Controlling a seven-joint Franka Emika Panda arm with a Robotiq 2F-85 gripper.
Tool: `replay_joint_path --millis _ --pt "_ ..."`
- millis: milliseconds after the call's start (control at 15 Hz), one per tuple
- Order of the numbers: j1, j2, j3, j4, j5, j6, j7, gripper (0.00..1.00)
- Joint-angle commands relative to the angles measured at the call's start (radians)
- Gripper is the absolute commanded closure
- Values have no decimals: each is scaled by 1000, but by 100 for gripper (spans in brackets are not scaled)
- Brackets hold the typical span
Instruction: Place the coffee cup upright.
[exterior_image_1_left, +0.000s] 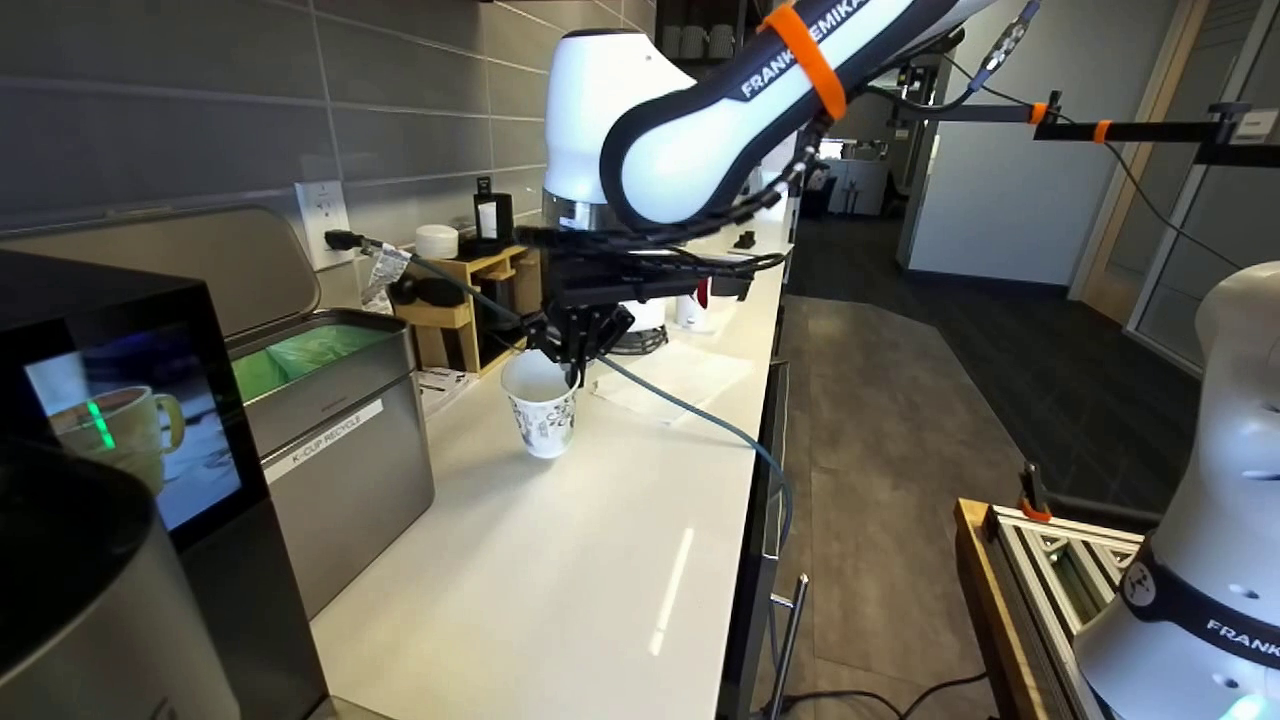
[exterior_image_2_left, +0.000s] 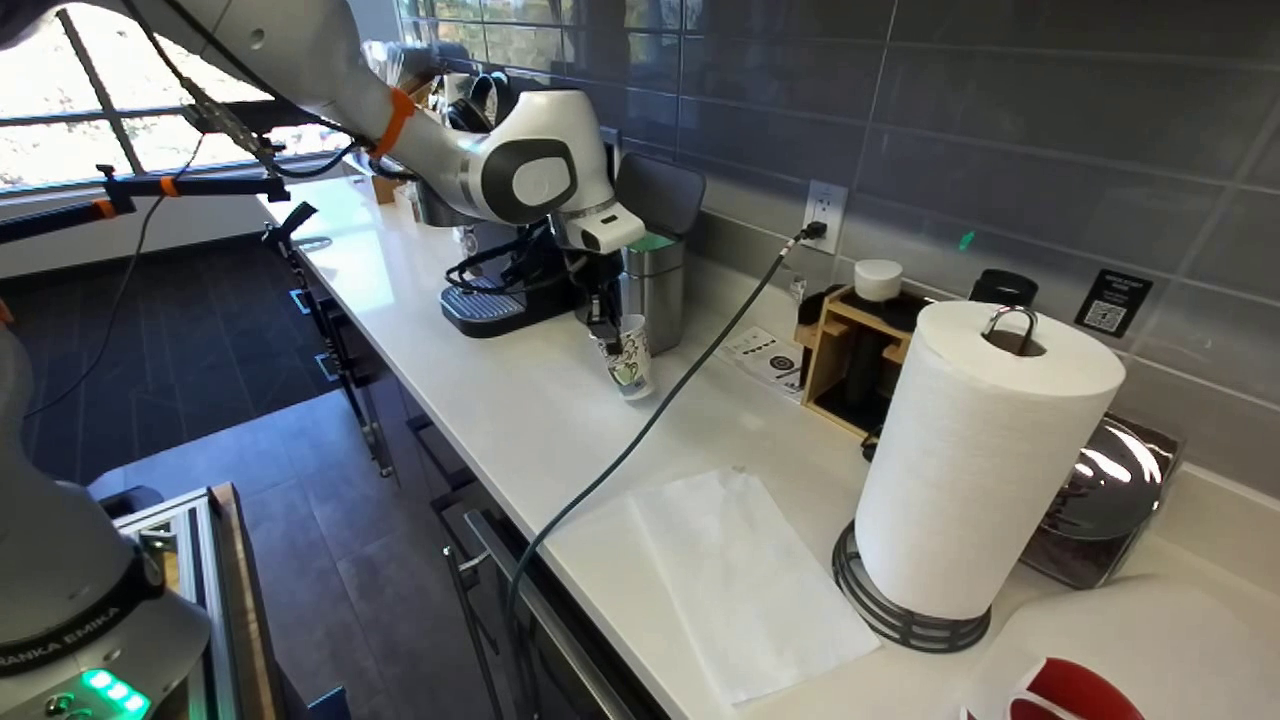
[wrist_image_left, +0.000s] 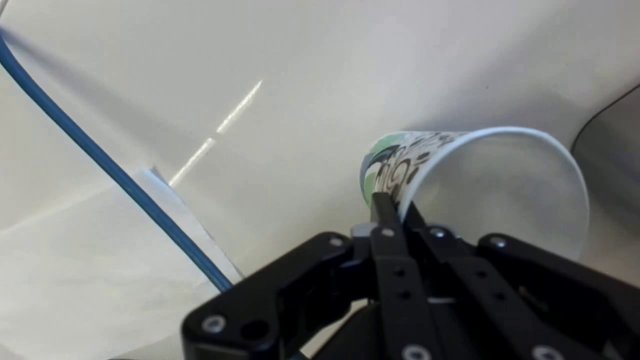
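Observation:
The coffee cup (exterior_image_1_left: 545, 418) is white with dark and green printed marks. It is mouth up and leans a little over the white counter, and it also shows in an exterior view (exterior_image_2_left: 630, 365). I cannot tell whether its base touches the counter. My gripper (exterior_image_1_left: 574, 372) points down and is shut on the cup's wall at the rim. In the wrist view, the gripper (wrist_image_left: 398, 209) has one finger outside the printed side of the cup (wrist_image_left: 400, 162) and one inside the mouth. The gripper also shows in an exterior view (exterior_image_2_left: 608, 340), where it covers part of the cup.
A blue-grey power cable (exterior_image_2_left: 640, 430) crosses the counter near the cup. A metal recycle bin (exterior_image_1_left: 350, 460) stands beside it, with a coffee machine (exterior_image_2_left: 505, 305) near. A paper sheet (exterior_image_2_left: 750, 590), a paper towel roll (exterior_image_2_left: 980, 470) and a wooden organizer (exterior_image_2_left: 850, 350) lie further along.

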Motion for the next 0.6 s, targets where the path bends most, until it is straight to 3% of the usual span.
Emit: replay_joint_path --millis 0,400,467,533 --pt "-32 -6 10 2 247 -92 -261 99" --pt "-19 23 -29 44 327 -257 -333 99" --pt "-16 30 -30 50 326 -270 -328 71" --pt "-15 36 -31 55 328 -279 -326 69"
